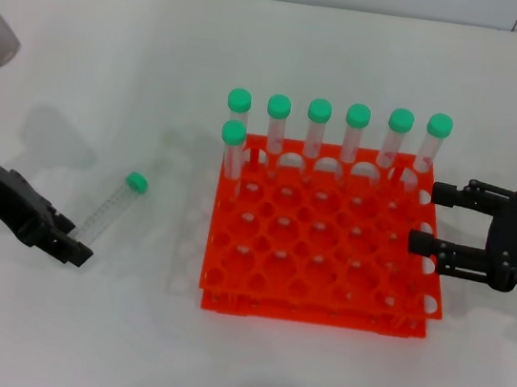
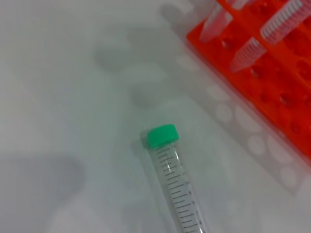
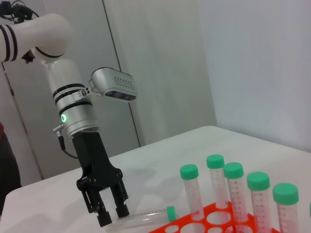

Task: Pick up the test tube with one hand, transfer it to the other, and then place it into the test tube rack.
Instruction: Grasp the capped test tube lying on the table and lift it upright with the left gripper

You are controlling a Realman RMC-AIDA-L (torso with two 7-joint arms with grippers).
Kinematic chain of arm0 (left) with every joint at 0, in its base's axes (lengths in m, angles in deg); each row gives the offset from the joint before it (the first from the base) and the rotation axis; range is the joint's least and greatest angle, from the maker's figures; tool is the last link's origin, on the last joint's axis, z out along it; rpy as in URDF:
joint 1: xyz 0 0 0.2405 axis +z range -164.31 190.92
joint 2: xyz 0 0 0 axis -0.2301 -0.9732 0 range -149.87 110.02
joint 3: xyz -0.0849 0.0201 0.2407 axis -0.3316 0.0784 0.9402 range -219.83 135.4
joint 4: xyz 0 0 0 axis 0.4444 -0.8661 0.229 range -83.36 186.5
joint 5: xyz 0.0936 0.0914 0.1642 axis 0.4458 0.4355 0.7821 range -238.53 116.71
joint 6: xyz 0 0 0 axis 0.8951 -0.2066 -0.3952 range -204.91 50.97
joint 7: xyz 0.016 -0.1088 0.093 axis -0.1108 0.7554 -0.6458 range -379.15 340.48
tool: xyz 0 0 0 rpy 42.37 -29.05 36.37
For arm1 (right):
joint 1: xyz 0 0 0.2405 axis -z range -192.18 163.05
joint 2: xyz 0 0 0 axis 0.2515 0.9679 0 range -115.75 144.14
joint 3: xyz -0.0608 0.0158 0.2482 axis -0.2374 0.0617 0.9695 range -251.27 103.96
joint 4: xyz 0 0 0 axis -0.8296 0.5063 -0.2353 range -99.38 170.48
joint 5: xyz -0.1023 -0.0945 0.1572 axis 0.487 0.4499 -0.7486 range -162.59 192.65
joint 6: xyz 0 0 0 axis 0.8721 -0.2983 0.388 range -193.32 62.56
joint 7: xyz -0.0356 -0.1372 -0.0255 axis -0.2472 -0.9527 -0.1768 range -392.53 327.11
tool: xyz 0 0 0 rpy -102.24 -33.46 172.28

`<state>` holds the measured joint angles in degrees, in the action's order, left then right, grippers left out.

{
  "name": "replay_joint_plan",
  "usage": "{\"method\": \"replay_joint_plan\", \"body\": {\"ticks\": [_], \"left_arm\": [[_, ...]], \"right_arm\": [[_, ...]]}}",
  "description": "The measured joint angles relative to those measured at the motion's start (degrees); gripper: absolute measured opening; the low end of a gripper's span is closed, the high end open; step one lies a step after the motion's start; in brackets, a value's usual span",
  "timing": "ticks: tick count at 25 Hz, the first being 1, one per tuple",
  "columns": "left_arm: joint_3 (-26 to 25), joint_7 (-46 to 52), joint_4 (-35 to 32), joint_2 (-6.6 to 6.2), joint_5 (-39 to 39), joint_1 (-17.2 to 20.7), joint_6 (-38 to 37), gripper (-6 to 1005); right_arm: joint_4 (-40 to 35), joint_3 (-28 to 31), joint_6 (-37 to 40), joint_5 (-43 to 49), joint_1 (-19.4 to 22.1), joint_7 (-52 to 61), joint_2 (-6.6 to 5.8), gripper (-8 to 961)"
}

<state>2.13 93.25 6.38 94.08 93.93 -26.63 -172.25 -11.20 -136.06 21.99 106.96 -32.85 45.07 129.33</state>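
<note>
The test tube (image 1: 110,209), clear with a green cap, lies on the white table left of the rack; it also shows in the left wrist view (image 2: 173,182) and the right wrist view (image 3: 146,215). My left gripper (image 1: 72,246), on the green-lit arm, is low over the table at the tube's bottom end, fingers wide apart and empty; the right wrist view shows it too (image 3: 112,216). The orange-red test tube rack (image 1: 313,297) stands mid-table. My right gripper (image 1: 433,218) is open and empty at the rack's right edge.
Several green-capped tubes (image 1: 355,135) stand upright along the rack's back row, with one more (image 1: 232,147) in the second row at its left end. They also show in the right wrist view (image 3: 233,189). A wall rises behind the table.
</note>
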Motion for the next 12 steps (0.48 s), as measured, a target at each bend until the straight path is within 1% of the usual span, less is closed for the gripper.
{"method": "replay_joint_plan", "body": {"ticks": [2, 10, 12], "left_arm": [[-0.01, 0.03, 0.29, 0.1, 0.5, -0.32, 0.3, 651], [-0.05, 0.02, 0.47, 0.31, 0.93, -0.54, 1.3, 551], [-0.05, -0.03, 0.57, 0.32, 0.93, -0.56, 1.36, 550]], "right_arm": [[0.0, 0.0, 0.0, 0.0, 0.0, -0.01, 0.0, 754], [0.0, 0.0, 0.0, 0.0, 0.0, -0.08, 0.0, 754], [0.0, 0.0, 0.0, 0.0, -0.01, -0.07, 0.0, 754]]}}
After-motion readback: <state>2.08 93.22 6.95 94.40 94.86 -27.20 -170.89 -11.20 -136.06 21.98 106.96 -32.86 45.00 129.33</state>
